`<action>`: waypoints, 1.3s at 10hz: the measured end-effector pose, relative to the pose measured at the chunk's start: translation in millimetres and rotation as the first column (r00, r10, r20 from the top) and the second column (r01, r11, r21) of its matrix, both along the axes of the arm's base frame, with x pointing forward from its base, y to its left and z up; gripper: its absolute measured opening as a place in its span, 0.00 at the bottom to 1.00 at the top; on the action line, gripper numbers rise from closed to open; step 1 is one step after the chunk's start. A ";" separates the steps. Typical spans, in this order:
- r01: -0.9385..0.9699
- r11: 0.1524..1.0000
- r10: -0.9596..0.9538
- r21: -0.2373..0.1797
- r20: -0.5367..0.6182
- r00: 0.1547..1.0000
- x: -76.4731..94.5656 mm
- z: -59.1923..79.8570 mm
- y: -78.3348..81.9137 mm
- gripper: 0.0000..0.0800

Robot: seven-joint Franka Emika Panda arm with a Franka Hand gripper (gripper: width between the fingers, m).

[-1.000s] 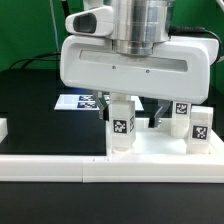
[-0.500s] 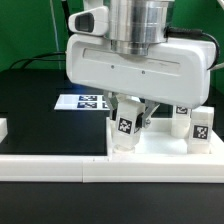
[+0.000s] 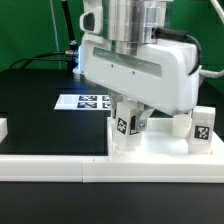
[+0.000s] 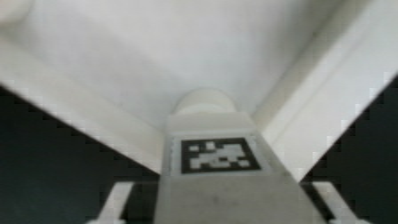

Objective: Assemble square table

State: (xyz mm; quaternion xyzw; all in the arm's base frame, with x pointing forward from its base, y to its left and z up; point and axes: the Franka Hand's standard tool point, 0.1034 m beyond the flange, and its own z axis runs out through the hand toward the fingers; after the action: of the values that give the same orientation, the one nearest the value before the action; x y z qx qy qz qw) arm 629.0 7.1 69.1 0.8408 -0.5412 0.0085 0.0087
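Note:
My gripper (image 3: 128, 110) is shut on a white table leg (image 3: 125, 126) with a black-and-white tag. The leg stands slightly tilted on the near-left corner of the white square tabletop (image 3: 160, 150). In the wrist view the leg (image 4: 217, 140) fills the middle, with one finger (image 4: 121, 200) on each side of it, and the tabletop's raised rim (image 4: 329, 70) forms a corner behind it. Two more tagged legs (image 3: 200, 128) stand on the tabletop at the exterior view's right, partly hidden by my hand.
The marker board (image 3: 88, 101) lies flat on the black table behind the tabletop. A long white border rail (image 3: 50, 166) runs along the front. A small white block (image 3: 3, 128) sits at the exterior view's left edge.
My hand has turned about its axis. The leg in my fingers has turned with it and now leans a little.

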 end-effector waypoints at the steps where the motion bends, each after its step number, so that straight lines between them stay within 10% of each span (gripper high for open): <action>1: 0.122 0.992 -0.122 -0.004 0.026 0.992 -0.3 -0.5 0.1 0.36; 4: 0.475 0.874 -0.484 0.100 0.116 0.867 -7.5 -1.8 -3.1 0.36; 6: 0.458 0.884 -0.467 0.097 0.117 0.877 -6.7 -2.1 -2.0 0.37; 7: 0.431 0.897 -0.440 0.095 0.120 0.890 -6.1 0.2 3.4 0.57; 9: 0.267 0.959 -0.278 0.090 0.144 0.950 -4.5 12.5 21.6 0.79; 13: -0.220 0.976 0.217 0.000 0.164 0.962 -2.4 17.9 29.8 0.81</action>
State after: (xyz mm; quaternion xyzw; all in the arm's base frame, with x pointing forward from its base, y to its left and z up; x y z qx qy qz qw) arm 626.6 36.8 87.0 0.8919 -0.4442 0.0730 -0.0441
